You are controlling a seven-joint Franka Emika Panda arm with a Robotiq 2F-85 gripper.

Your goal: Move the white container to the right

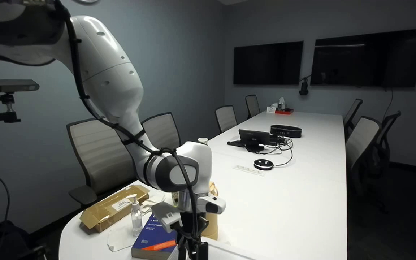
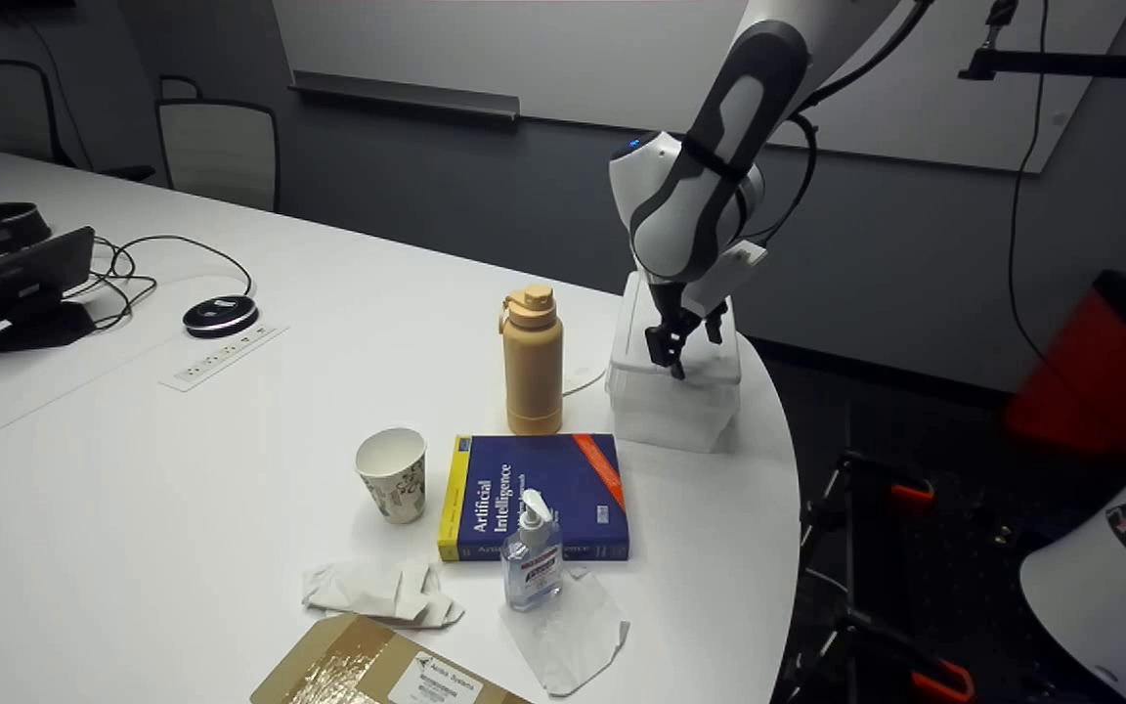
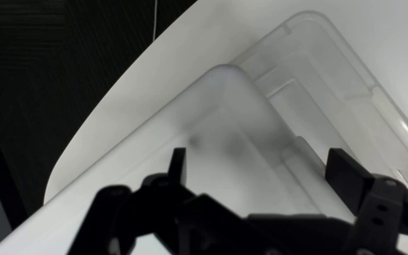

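Note:
A white translucent lidded box (image 2: 672, 411) stands near the table's rounded end. Its top shows in the wrist view (image 3: 218, 95). A small white paper cup (image 2: 392, 479), printed with leaves and about half the tan bottle's height, stands apart, left of the book. A plain white cylindrical cup is not clearly seen. My gripper (image 2: 696, 352) points down at the box lid with jaws apart. In the wrist view the gripper (image 3: 257, 156) has nothing between its fingertips except the lid surface below. The right finger is near the lid's edge; I cannot tell whether it touches.
A tan bottle (image 2: 534, 367), a blue book (image 2: 543, 489) and a sanitizer bottle (image 2: 532, 567) stand near the box. A clear plastic part (image 3: 331, 74) lies lower beside the lid. Napkins (image 2: 382, 590) and a cardboard box (image 2: 368, 670) lie farther off. The table edge (image 2: 788, 440) is close.

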